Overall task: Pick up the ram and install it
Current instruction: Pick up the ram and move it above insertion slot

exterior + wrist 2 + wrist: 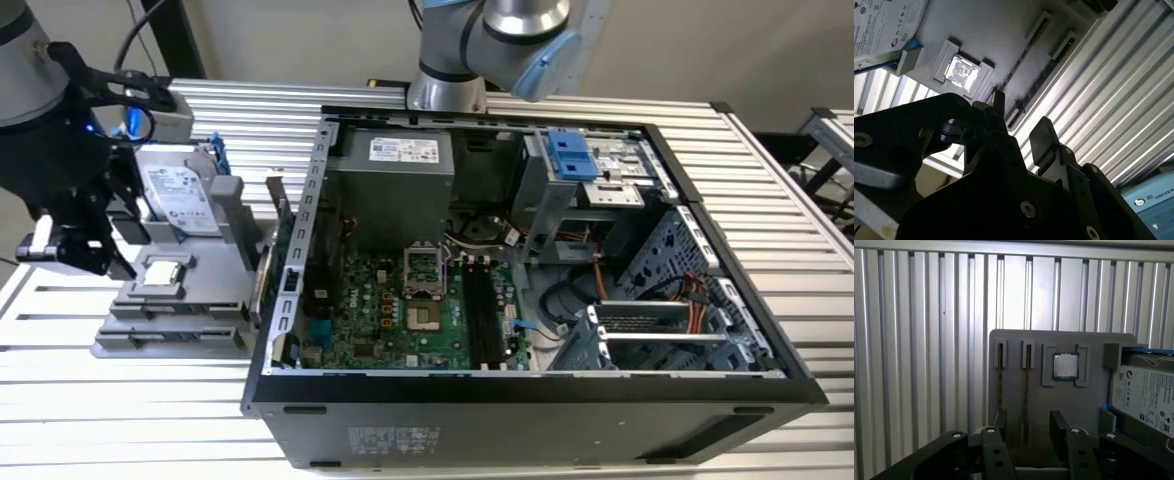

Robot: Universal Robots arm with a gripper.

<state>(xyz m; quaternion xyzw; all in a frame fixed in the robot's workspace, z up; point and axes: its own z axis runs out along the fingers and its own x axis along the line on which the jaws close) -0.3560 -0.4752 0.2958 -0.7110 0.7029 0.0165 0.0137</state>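
Arm [40, 120] stands at the exterior view's left, wrist bent downward, with the end effector [74, 250] poised over the grey holder [134, 325] on the bench [120, 420], well apart from the open computer case [534, 400].

End effector: jaws spread wide, nothing gripped. In the first wrist view the two fingers [1058, 422] hang above the holder, one to each side of a slot; contact with the holder cannot be determined.

The ram [1026, 385] sits edge-up in that slot, in line with the gap between the fingers. A second stick [1000, 375] stands in the neighbouring slot, just beside it. The processor [1066, 365] lies in its recess next to the slots, and the hard drive [1144, 400] rests beyond it.
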